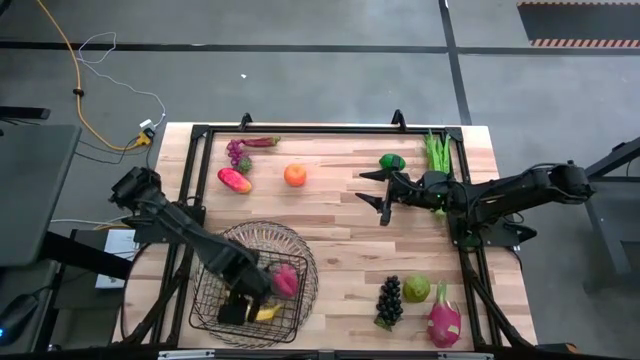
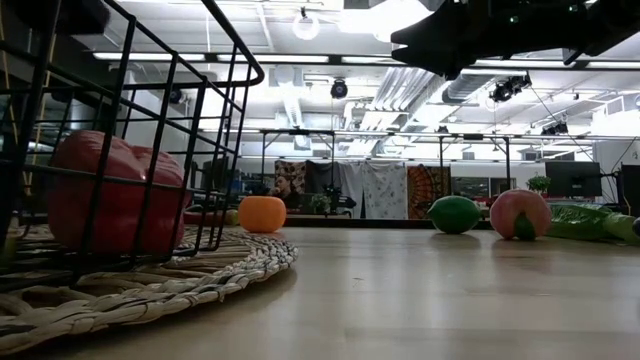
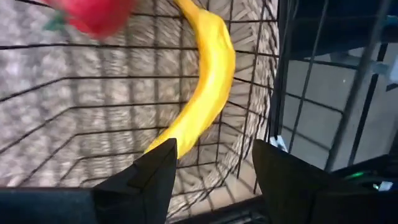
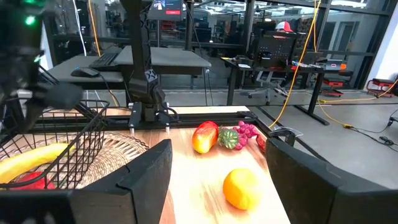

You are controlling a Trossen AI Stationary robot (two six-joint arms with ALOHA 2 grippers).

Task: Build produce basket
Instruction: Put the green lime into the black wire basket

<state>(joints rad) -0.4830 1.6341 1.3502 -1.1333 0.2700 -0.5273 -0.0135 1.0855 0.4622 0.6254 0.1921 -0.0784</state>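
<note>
The banana (image 3: 208,74) is seen lengthwise across the basket (image 1: 300,255) floor beyond the left gripper's (image 3: 214,168) spread fingers; the right gripper (image 4: 217,168) is held wide.

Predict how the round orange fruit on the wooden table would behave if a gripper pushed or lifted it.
The round orange fruit sits alone on the bare wooden table, so a push would probably roll it. Its smooth, curved skin could slip between narrow fingers. The right gripper, open and facing it, likely needs a centred grasp.
</note>
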